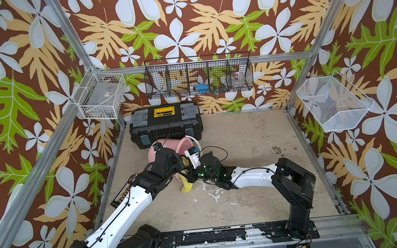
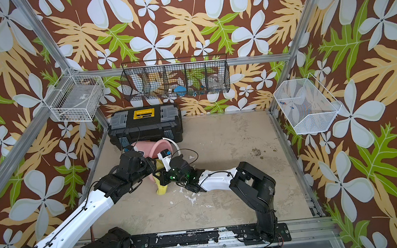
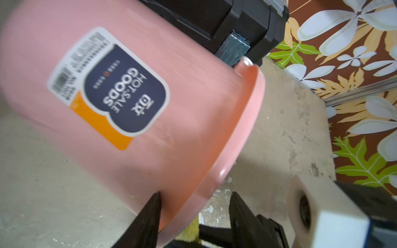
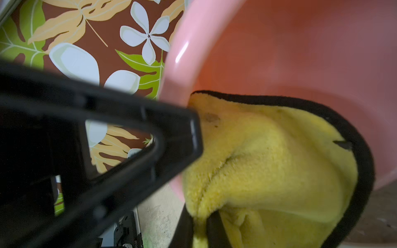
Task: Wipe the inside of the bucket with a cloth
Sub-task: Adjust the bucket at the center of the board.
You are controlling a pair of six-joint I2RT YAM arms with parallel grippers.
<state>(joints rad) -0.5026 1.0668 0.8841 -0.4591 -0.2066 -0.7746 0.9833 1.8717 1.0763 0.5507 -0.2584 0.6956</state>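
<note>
pink bucket (image 3: 182, 107) lies sideways, mouth facing the right gripper (image 4: 200, 229) pinching the yellow cloth (image 4: 268, 161); left gripper (image 3: 196, 197) spread astride its rim.

The bucket (image 3: 193, 128) bears a dark label (image 3: 126, 94) reading "HOT-SALE GOODS", beside a blurred barcode (image 3: 62, 83).

Stained beige tabletop (image 1: 244, 150) w/ black toolbox (image 1: 165, 125), tipped pink bucket (image 1: 184, 144), yellow cloth (image 1: 187, 186).

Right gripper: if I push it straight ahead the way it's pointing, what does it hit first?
Most likely the inner wall of the bucket, through the cloth that the right gripper pinches and carries ahead of itself. How far off the wall is remains unclear.
</note>
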